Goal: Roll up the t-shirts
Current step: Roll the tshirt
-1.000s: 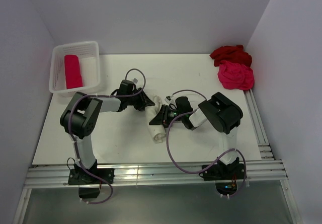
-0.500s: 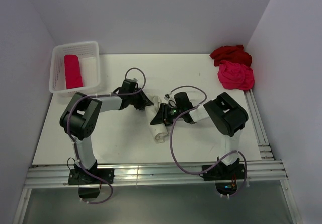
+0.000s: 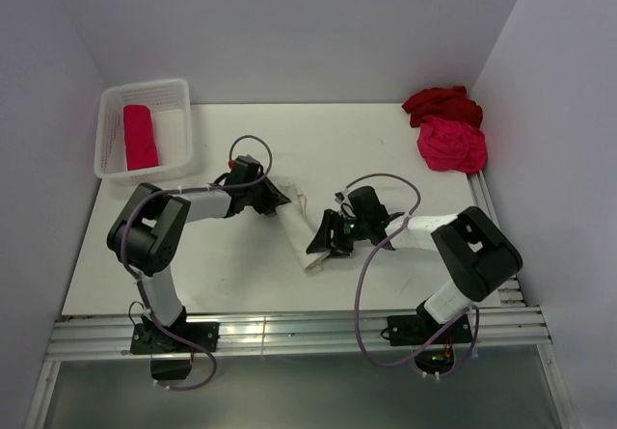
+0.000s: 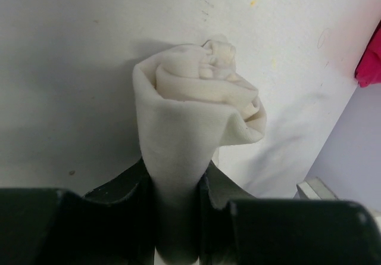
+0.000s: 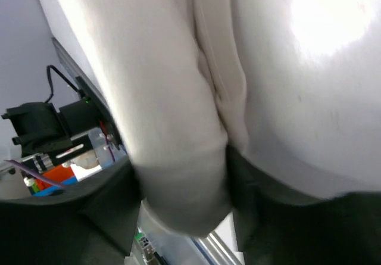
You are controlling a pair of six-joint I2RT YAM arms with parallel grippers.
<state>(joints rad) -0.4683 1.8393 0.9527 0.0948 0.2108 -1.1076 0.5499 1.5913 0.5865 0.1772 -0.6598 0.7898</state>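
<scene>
Pinches the cream-white t-shirt point(image 4: 190, 116) between both fingers of the left gripper point(image 4: 175, 184), squeezing the cloth narrow in the gap. Brackets the same roll lower down with the right gripper point(image 5: 181, 178), one dark finger on either side and cloth filling the space between. Cannot tell there whether truly gripping or only resting against it.

Lies as one long roll near the middle of the table point(image 3: 222, 255). Slants from far-left to near-right, with the far end at the left gripper and the near end, by the right gripper, pointing toward the near edge.

From the left wrist only: coiled layers at the end turned away from the fingers, wound like a snail shell. Also a sliver of pink-red cloth at the right border of that view. From the right wrist only: a long crease running down the length of the roll, and metal rail and wiring at the near edge behind it. From above only: the full length and slant of the roll, with both arms reaching in toward it from opposite sides.

Further out, at the far-left corner: a white mesh basket point(image 3: 145, 87) holding a pink-red roll point(image 3: 140, 137), its long axis running far to near. At the far-right corner: a dark red t-shirt point(image 3: 442, 104) in a loose heap, with a hot pink t-shirt point(image 3: 451, 146) touching it on the near side.
</scene>
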